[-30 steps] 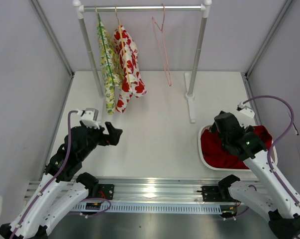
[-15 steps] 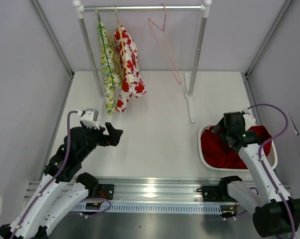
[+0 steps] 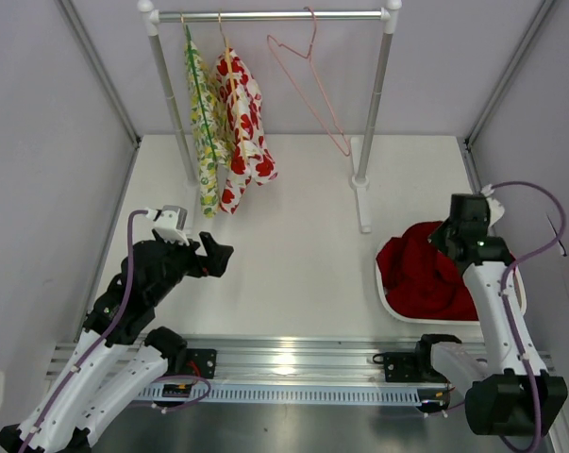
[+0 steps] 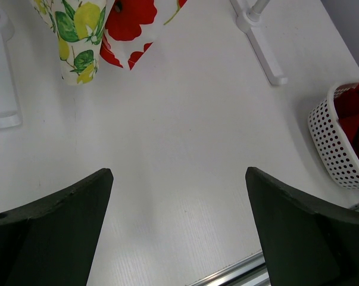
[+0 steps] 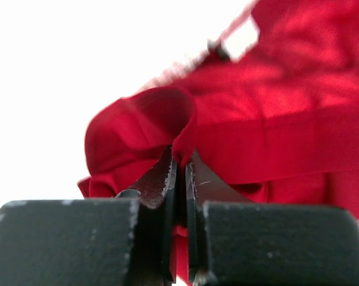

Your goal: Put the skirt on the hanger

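Observation:
The deep red skirt (image 3: pixel 421 274) is bunched up and lifted partly out of a white basket (image 3: pixel 390 302) at the right. My right gripper (image 3: pixel 451 238) is shut on a fold of the skirt (image 5: pixel 185 149) at its upper edge; a small white label (image 5: pixel 239 37) shows on the fabric. The pale pink hanger (image 3: pixel 312 94) hangs tilted from the rail (image 3: pixel 265 15) at the back. My left gripper (image 3: pixel 218 255) hovers open over the bare table at the left, its fingers (image 4: pixel 60 208) wide apart with nothing between them.
A yellow-green floral garment (image 3: pixel 204 123) and a white garment with red prints (image 3: pixel 242 123) hang on the rail's left half. The rack's right post (image 3: pixel 374 104) and its foot (image 3: pixel 361 203) stand between the hanger and the basket. Grey walls close in both sides.
My right gripper has shut on the skirt, which still lies mostly in the basket. The pink hanger has swung, its lower corner moving right. The left arm has not moved.

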{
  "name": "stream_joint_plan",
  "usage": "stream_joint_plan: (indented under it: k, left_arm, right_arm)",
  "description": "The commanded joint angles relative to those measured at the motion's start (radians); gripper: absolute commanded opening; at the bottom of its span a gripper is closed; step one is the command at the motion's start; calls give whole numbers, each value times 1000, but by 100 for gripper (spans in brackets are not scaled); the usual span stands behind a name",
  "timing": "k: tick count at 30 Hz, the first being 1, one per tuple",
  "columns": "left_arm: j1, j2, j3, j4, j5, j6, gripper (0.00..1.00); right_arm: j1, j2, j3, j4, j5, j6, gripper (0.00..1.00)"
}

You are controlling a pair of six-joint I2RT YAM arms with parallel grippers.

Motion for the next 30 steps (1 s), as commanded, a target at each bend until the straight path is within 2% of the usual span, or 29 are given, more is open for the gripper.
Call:
stream_joint_plan:
  k: [1, 5, 8, 12, 18, 19, 22, 23, 24, 27, 30]
  left_arm:
    - [7, 4, 0, 34, 17, -3, 99]
    - [7, 7, -2, 32, 16, -3, 99]
    - [7, 5, 0, 31, 12, -3, 99]
    - [7, 5, 3, 31, 9, -1, 99]
    - [7, 5, 0, 31, 9, -1, 99]
    - [7, 7, 1, 32, 11, -3, 99]
    - [7, 4, 0, 32, 11, -1, 99]
    - [7, 2, 1, 32, 11, -1, 99]
    - [7, 1, -2, 32, 11, -1, 99]
    - [7, -3, 0, 32, 9, -1, 99]
    - [7, -3, 0, 31, 8, -1, 99]
  right_arm:
    - [-61, -64, 244, -28, -37, -83, 0]
    - [-66, -58, 495, -112, -68, -103, 0]
    - [-50, -19, 677, -164, -149, -108, 0]
    - [48, 43, 863, -180, -191, -118, 0]
    - [337, 164, 1099, -138, -128, -164, 0]
    - [429, 187, 1135, -129, -111, -174, 0]
    - [573, 291, 1283, -114, -30, -233, 0]
    - [676, 319, 1317, -105, 22, -250, 0]
    - [728, 346, 1368, -98, 48, -269, 0]
    - [896, 465, 1390, -91, 171, -332, 0]
    - [960, 517, 1245, -30, 216, -326, 0]
